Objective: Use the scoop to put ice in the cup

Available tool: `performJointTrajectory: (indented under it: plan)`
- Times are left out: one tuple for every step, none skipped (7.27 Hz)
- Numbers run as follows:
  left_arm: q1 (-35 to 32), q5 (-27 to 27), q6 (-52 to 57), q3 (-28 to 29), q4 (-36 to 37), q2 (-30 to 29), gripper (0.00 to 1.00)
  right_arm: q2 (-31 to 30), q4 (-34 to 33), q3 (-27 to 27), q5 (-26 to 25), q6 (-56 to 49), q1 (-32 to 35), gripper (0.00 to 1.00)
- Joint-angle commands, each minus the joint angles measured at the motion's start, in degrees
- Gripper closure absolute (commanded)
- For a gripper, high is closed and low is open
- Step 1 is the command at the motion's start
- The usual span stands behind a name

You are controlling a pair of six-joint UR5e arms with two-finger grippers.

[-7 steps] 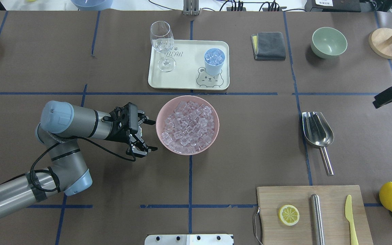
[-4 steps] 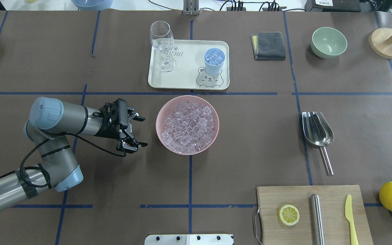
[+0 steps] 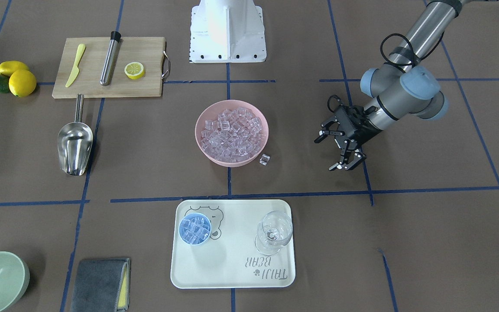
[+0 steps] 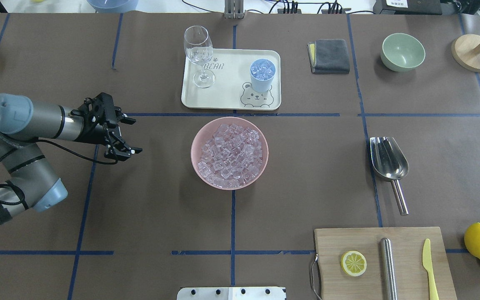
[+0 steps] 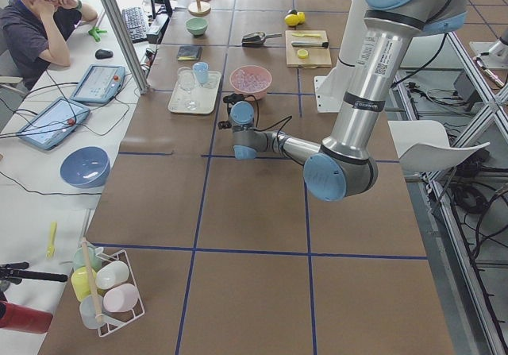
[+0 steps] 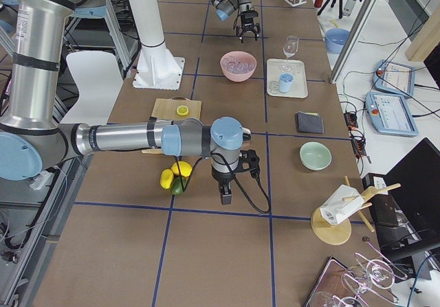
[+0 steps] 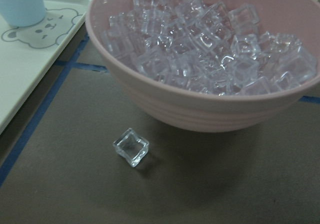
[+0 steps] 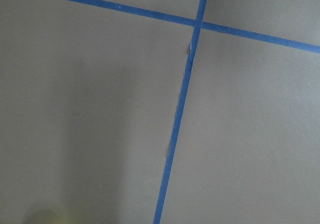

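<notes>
The left hand (image 4: pixel 133 135) is drawn back from just beside the pink bowl (image 4: pixel 195 139) and is now well apart from it. Its fingers are spread and nothing is held. The right hand (image 6: pixel 226 187) is shown only in a side view, open and empty. The scoop (image 4: pixel 388 158) lies on the worktop (image 4: pixel 306 187), unheld. The cup (image 4: pixel 262 77) stands on the tray (image 4: pixel 227 100), already filled to the rim with ice (image 4: pixel 231 152). Any further scoopful is likely to be spilled over that rim. The loose cube (image 3: pixel 265 159) beside the bowl could be knocked away, and the stemmed glass (image 4: pixel 198 54) near the cup could be toppled.
</notes>
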Motion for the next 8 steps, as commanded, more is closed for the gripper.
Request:
performJointTrajectory:
  plan:
    - [-8.84, -8.15, 0.54, -0.24, 6.82, 0.49, 0.00, -0.26, 0.30, -0.79, -0.13, 0.05, 0.15, 0.00]
    - [-12.54, -10.80, 0.72, -0.24, 11.97, 0.84, 0.00, -0.26, 0.30, -0.79, -0.22, -0.04, 0.15, 0.00]
    - [-15.28, -11.61, 4.98, -0.41, 16.37, 0.84, 0.00, -0.26, 0.30, -0.88, -0.22, -0.04, 0.15, 0.00]
    - [-19.92, -11.62, 12.16, -0.42, 19.38, 0.93, 0.00, -0.26, 0.30, -1.05, -0.22, -0.12, 0.15, 0.00]
    - [-24.23, -13.10, 13.36, -1.20, 26.37, 1.02, 0.00, -0.17, 0.39, -1.23, -0.31, -0.21, 0.15, 0.00]
    - [-27.32, -13.03, 13.37, -4.43, 33.22, 2.15, 0.00, 0.09, 0.48, -1.32, -0.66, -0.30, 0.15, 0.00]
    - [-31.52, -13.11, 13.38, -8.81, 41.30, 4.94, 0.00, -0.34, 0.48, -1.32, -0.75, -0.30, 0.15, 0.00]
    - [-35.74, -13.20, 13.38, -10.42, 47.64, 6.28, 0.00, -0.08, 0.48, -1.32, -0.75, -0.21, 0.15, 0.00]
